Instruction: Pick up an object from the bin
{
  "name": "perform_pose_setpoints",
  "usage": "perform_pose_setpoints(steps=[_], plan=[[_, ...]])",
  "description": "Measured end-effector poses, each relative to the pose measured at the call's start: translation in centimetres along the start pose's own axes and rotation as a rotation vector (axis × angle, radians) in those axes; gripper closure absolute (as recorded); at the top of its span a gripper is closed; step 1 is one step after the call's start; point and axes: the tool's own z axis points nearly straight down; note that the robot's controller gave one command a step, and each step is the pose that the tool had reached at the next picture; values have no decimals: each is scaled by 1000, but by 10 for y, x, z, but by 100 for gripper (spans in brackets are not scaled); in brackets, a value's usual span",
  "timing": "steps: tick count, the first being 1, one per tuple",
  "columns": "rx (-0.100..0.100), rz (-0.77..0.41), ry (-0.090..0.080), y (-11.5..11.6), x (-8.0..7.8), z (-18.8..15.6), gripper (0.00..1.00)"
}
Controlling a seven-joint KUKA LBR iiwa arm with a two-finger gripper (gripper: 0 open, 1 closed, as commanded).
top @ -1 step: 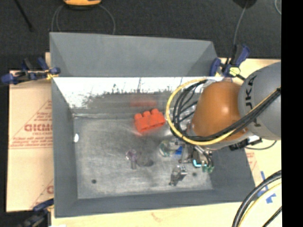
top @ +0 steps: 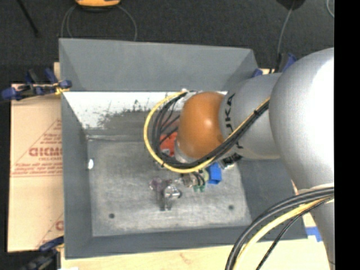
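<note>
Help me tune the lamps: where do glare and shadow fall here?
Camera view: a soft sheen on the orange wrist cover, a pale lit strip on the bin's back wall; the arm shades the floor near the blue piece and small grey heap.

One grey metal bin (top: pixel 76 151) holds a few loose things. There is one blue blocky plastic piece (top: pixel 215 175), one red piece (top: pixel 167 145) that is partly hidden, one small green bit (top: pixel 198 188) and one tiny white speck (top: pixel 90 163) by the left wall. One small silvery-purple cluster (top: pixel 163 188) is too tangled to count its parts.
</note>
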Motion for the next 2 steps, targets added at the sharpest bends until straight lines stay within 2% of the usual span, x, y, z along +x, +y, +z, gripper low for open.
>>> perform_pose_setpoints(steps=[1,2], plan=[[-2,5,-6,-1,-1,-5,100],[-2,-160,-4,8,1,-189,100]])
